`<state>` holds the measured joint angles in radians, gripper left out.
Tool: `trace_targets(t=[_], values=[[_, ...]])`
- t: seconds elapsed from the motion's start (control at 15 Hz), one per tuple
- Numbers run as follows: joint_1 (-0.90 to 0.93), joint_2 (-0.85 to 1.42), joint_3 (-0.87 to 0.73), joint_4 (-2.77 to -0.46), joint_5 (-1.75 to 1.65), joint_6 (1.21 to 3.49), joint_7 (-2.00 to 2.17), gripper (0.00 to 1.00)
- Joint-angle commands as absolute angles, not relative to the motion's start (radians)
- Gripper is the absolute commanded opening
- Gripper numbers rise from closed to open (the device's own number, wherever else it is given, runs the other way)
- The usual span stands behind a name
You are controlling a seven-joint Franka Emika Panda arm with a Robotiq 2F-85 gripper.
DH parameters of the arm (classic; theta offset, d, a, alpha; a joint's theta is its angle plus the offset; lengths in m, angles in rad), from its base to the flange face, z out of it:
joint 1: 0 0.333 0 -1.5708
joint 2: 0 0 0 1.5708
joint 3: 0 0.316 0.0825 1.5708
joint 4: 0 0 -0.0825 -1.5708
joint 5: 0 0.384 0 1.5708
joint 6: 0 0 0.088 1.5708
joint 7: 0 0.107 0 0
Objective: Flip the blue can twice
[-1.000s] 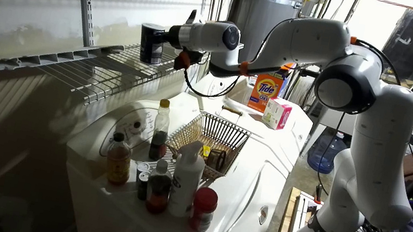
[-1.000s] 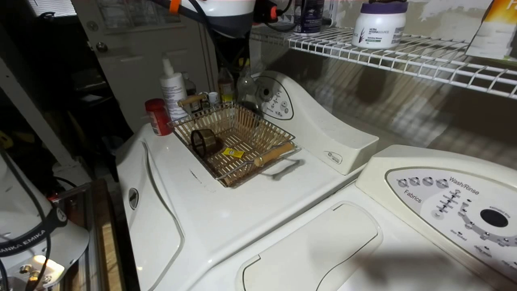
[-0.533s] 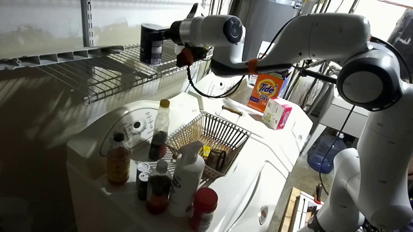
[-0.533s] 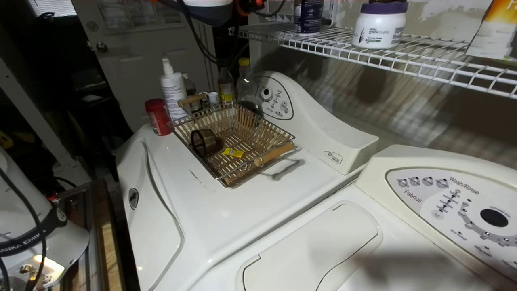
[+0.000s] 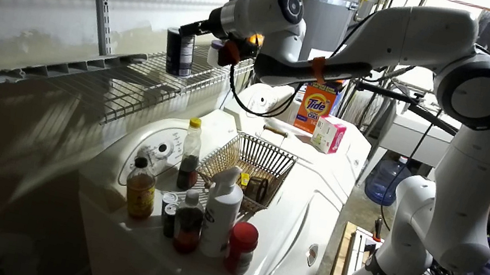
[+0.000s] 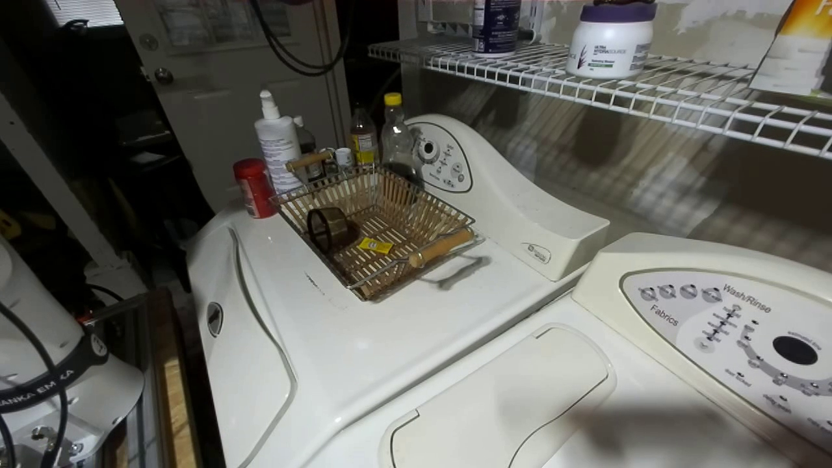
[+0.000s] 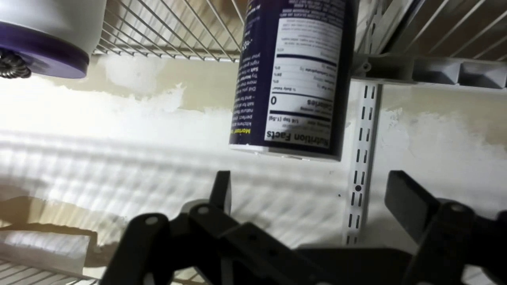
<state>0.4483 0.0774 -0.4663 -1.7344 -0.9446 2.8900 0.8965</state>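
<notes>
The blue can [image 5: 180, 56] stands upright on the wire shelf [image 5: 133, 87] in both exterior views; its upper part is cut off in an exterior view [image 6: 496, 29]. In the wrist view the can [image 7: 293, 79] shows its white label patch, with the print upside down like the rest of that picture. My gripper [image 5: 188, 28] is at the can's top edge, tilted down toward it. In the wrist view the gripper [image 7: 309, 184] is open, with nothing between its fingers [image 7: 412, 202]; the can's pale top end lies beyond the fingertips, apart from them.
A white jar with a purple lid [image 6: 611, 42] stands on the same shelf. A grey slotted bracket [image 5: 70, 69] lies at the shelf's end. Below are bottles, such as a white pump bottle [image 5: 219, 218], and a basket [image 5: 288, 165] on the white washer [image 5: 293, 206].
My gripper has risen from the can's side to its top edge and tilted downward. The arm has lifted and left the top of an exterior view. The can has not moved.
</notes>
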Motion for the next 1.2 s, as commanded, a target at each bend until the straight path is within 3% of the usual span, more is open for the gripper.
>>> trace_targets(t=[0.0, 0.4, 0.47, 0.53, 0.6, 0.67, 1.13], values=[[0.465, -0.015, -0.433, -1.781, -0.833, 2.738, 0.804, 1.0], [0.485, -0.084, -0.403, -1.799, -0.677, 2.579, 0.679, 1.0], [0.318, -0.09, -0.231, -1.804, -0.61, 2.572, 0.625, 1.0], [0.467, -0.102, -0.366, -1.816, -0.545, 2.565, 0.563, 1.0], [0.447, -0.108, -0.338, -1.821, -0.479, 2.558, 0.507, 1.0], [0.294, -0.102, -0.188, -1.815, -0.415, 2.549, 0.456, 1.0], [0.186, -0.072, -0.084, -1.784, -0.41, 2.551, 0.464, 1.0]])
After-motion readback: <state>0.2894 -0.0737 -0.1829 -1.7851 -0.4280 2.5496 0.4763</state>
